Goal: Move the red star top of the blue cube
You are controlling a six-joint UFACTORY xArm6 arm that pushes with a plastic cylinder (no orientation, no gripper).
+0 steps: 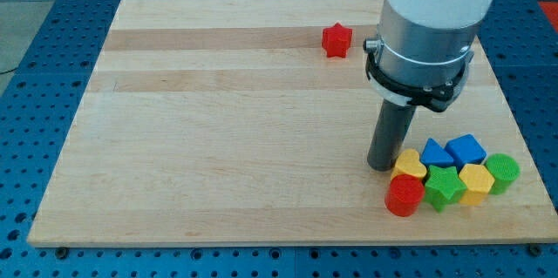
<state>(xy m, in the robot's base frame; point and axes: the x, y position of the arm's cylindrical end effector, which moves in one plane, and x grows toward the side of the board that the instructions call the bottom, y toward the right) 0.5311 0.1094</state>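
Note:
The red star (pixel 336 40) lies near the view's top, a little right of centre, on the wooden board (pixel 218 139). The blue cube (pixel 466 150) sits at the lower right in a tight cluster of blocks. My tip (pixel 381 165) rests on the board just left of that cluster, close to the yellow block (pixel 410 166). The tip is far below the red star and well left of the blue cube.
The cluster also holds a blue block (pixel 435 153), a green star (pixel 444 186), a red cylinder (pixel 404 196), a second yellow block (pixel 476 183) and a green cylinder (pixel 502 172). The arm's white and grey body (pixel 427 25) rises over the upper right. The board's right edge runs close by the cluster.

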